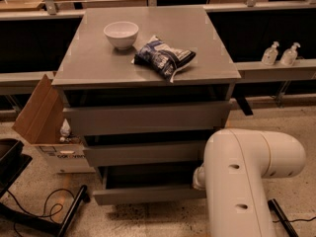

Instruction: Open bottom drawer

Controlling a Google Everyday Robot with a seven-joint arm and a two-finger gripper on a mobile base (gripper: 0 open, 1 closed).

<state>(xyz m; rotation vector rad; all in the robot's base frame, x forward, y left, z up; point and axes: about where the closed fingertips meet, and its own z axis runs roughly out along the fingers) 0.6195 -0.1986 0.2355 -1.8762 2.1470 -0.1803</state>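
The grey cabinet (148,65) has three flat grey drawer fronts. The bottom drawer (148,195) is the lowest one and stands pulled out a little, with a dark gap (148,174) showing above its front. My gripper is partly hidden behind my white arm (247,181), which reaches in at the right end of the bottom drawer. The middle drawer (143,153) and the top drawer (145,117) also stand slightly out.
A white bowl (121,34) and a blue snack bag (164,57) lie on the cabinet top. An open cardboard box (42,120) stands on the floor at the left, beside a black frame with cables (44,209). Two white bottles (280,53) stand on a ledge at the right.
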